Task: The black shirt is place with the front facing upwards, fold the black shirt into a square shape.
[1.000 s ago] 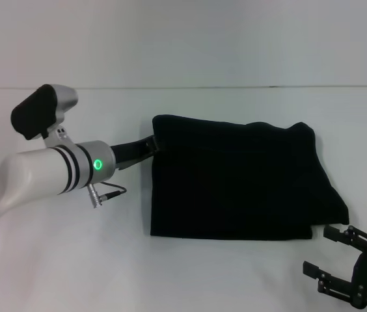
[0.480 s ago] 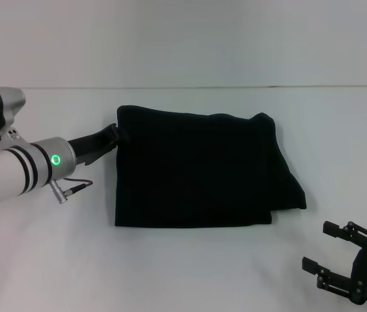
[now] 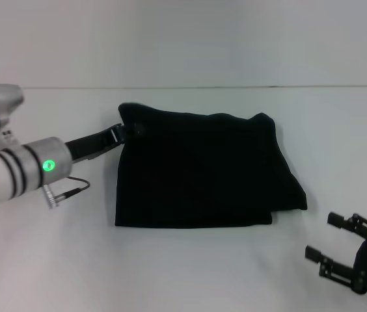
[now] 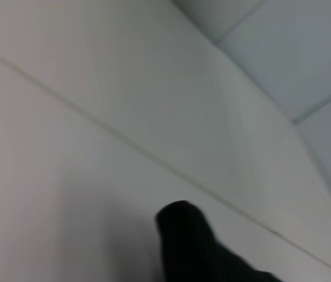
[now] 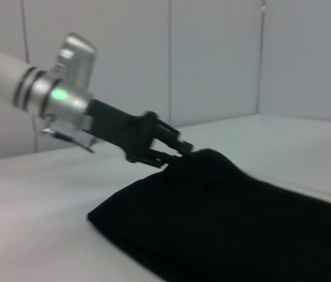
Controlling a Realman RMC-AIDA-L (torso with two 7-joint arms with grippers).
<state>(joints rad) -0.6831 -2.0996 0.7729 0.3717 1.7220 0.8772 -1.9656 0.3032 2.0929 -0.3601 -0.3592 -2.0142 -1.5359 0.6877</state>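
The black shirt (image 3: 203, 172) lies folded into a rough rectangle on the white table (image 3: 190, 273), plain side up, with no lettering showing. My left gripper (image 3: 126, 128) is at the shirt's far left corner and is opening to let go of the cloth there, with that corner still slightly raised. The right wrist view shows the same: the left gripper (image 5: 180, 151) is letting go of the lifted corner of the black shirt (image 5: 230, 217). Only that raised corner of the black shirt (image 4: 189, 247) appears in the left wrist view. My right gripper (image 3: 320, 235) hangs open near the table's front right, apart from the shirt.
The shirt's right side bulges out unevenly towards a lower right flap (image 3: 291, 198). A cable (image 3: 66, 188) hangs off the left wrist above the table. A white wall (image 3: 183, 39) rises behind the table's far edge.
The left gripper has dragged the shirt to the left across the table and then lifted its far left corner a little. The right gripper has barely moved.
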